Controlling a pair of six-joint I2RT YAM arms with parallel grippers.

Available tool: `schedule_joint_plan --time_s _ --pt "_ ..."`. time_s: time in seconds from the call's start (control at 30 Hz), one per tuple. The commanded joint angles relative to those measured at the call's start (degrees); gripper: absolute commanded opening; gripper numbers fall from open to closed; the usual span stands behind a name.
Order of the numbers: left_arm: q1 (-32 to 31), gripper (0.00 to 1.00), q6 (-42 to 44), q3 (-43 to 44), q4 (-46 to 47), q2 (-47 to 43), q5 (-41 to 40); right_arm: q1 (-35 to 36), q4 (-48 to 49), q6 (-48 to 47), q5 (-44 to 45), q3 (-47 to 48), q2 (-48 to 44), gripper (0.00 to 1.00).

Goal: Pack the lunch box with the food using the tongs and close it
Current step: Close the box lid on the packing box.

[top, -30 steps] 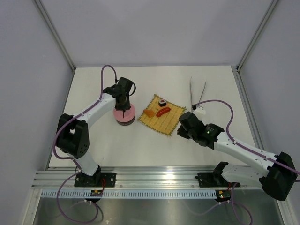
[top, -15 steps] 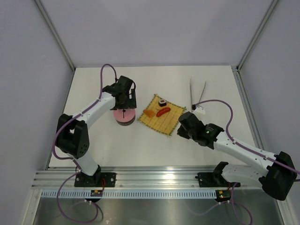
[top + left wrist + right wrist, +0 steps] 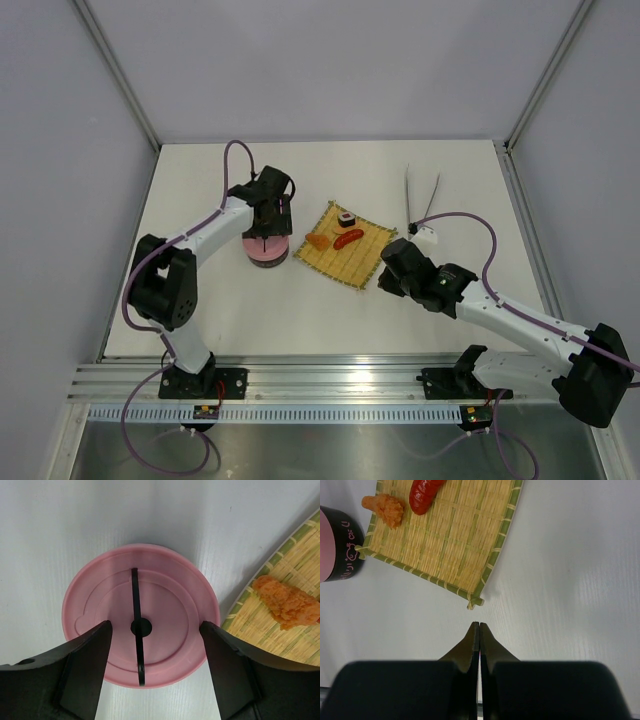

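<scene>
The lunch box (image 3: 266, 250) stands left of the mat with its pink lid (image 3: 141, 635) on it; its dark wall (image 3: 340, 550) shows in the right wrist view. My left gripper (image 3: 155, 627) hangs open above the lid, jaws on either side of the lid's black handle bar (image 3: 135, 605), touching nothing. Food lies on the mat: a red sausage (image 3: 349, 238), an orange chunk (image 3: 287, 602) and a sushi roll (image 3: 347, 217). The tongs (image 3: 420, 198) lie at the far right of the table. My right gripper (image 3: 479, 624) is shut and empty, just off the mat's near corner.
The yellow bamboo mat (image 3: 345, 258) lies between the two arms, its corner (image 3: 475, 601) close to the right fingertips. A small white part of the right arm sits near the tongs. Metal frame posts and grey walls ring the table.
The left gripper has opened and let go of the lid's handle, and has come down slightly toward the lid. The lid stays on the lunch box. The right arm has not moved.
</scene>
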Motion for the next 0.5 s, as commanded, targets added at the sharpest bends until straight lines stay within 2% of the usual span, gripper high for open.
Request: schedule_joint_plan --time_s 0.0,0.27,0.47 --pt "-1.20 0.74 -0.34 -0.89 0.61 -2.68 -2.17 -0.42 1.25 -0.31 0.72 1.69 -1.37 0.00" --pt "-1.64 0.70 -0.95 -2.20 2.63 -8.75 -6.40 -0.42 1.43 -0.57 0.54 2.05 -0.93 0.00" --pt "-1.64 0.70 -2.97 -3.69 2.63 -6.74 -5.35 -0.42 1.34 -0.66 0.54 1.96 -0.93 0.00"
